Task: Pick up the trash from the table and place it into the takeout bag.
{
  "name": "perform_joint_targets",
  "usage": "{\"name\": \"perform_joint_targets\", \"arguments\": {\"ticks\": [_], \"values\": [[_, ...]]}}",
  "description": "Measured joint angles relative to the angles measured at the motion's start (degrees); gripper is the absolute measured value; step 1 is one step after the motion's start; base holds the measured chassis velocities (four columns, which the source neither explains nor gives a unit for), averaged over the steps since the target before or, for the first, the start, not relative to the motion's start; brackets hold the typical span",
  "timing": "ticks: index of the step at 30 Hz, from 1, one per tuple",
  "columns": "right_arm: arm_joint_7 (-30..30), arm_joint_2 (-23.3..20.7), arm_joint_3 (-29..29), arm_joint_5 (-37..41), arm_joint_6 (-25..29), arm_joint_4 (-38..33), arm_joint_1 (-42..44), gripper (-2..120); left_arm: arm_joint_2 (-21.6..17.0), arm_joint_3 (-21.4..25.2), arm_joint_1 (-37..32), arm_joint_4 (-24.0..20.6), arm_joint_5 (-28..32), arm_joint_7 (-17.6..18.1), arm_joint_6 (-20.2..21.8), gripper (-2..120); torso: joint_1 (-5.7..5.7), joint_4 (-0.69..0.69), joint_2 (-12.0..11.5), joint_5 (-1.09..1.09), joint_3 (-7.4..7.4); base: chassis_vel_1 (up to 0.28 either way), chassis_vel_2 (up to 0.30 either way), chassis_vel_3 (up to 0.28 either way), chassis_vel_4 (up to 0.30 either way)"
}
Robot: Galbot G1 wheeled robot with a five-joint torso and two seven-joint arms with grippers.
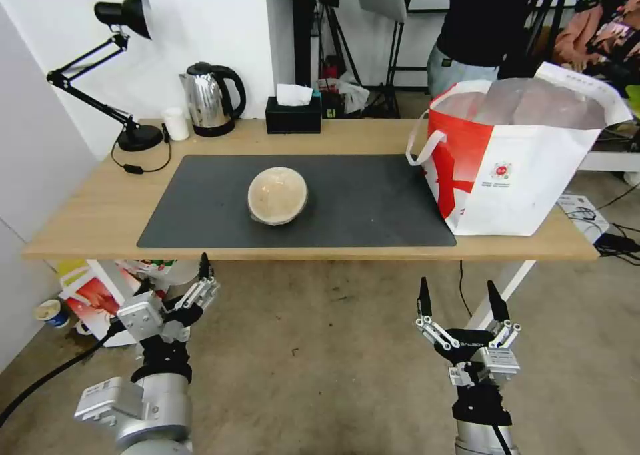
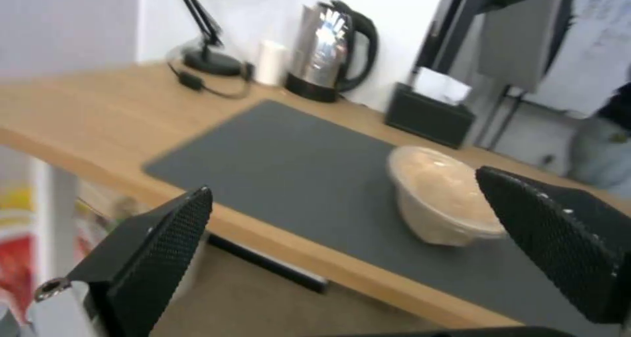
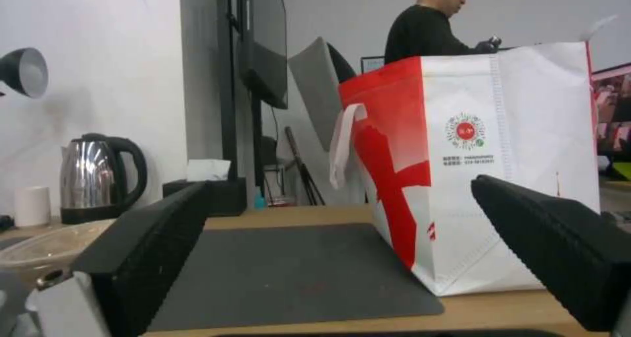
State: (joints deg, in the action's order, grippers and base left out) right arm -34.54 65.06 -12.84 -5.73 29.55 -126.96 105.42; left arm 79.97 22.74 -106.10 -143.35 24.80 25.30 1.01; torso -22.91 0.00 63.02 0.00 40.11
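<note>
One piece of trash, a tan domed round bowl [image 1: 277, 195] [image 2: 440, 199], sits on the dark grey mat [image 1: 360, 202] in the middle of the light-wood table [image 1: 80, 222]. The takeout bag [image 1: 513, 155] [image 3: 500, 154], white with red side panels and a foil lining, stands open at the table's right end. Both grippers are held in front of the table, above the height of its top. My left gripper [image 1: 179, 288] [image 2: 342, 184] is open and empty, in front and left of the bowl. My right gripper [image 1: 457, 295] [image 3: 338, 186] is open and empty, in front of the bag's left side.
Along the back edge stand a black desk lamp [image 1: 127, 75], a small white cup [image 1: 177, 123], a steel kettle [image 1: 210, 98] and a black tissue box [image 1: 293, 112]. A person [image 1: 480, 28] stands behind the bag. Bags and a cup [image 1: 52, 312] lie on the floor at left.
</note>
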Motion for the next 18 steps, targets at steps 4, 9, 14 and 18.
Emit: {"name": "perform_joint_targets", "arguments": {"ticks": [4,9,14,18], "values": [[0.0,0.0,0.0,0.0,0.0,0.0,0.0,100,-0.6,0.1,0.0,0.0,2.9,-0.7,-0.4,100,0.00,0.00,0.0,0.00,0.00,0.000,0.000,0.000,0.000],[0.0,0.0,0.0,0.0,0.0,0.0,0.0,100,-0.7,0.2,0.0,0.0,3.3,-0.9,-0.5,100,0.00,0.01,0.0,0.00,0.00,0.000,0.000,0.000,0.000],[0.0,0.0,0.0,0.0,0.0,0.0,0.0,100,-2.7,1.0,1.0,0.0,7.3,-2.1,-2.6,100,-0.01,0.00,0.0,0.00,0.00,0.000,0.000,0.000,0.000],[0.0,0.0,0.0,0.0,0.0,0.0,0.0,100,-4.3,1.8,2.0,0.0,10.5,-3.3,-4.5,100,-0.01,0.00,0.0,0.00,0.00,0.000,0.000,0.000,0.000]]}}
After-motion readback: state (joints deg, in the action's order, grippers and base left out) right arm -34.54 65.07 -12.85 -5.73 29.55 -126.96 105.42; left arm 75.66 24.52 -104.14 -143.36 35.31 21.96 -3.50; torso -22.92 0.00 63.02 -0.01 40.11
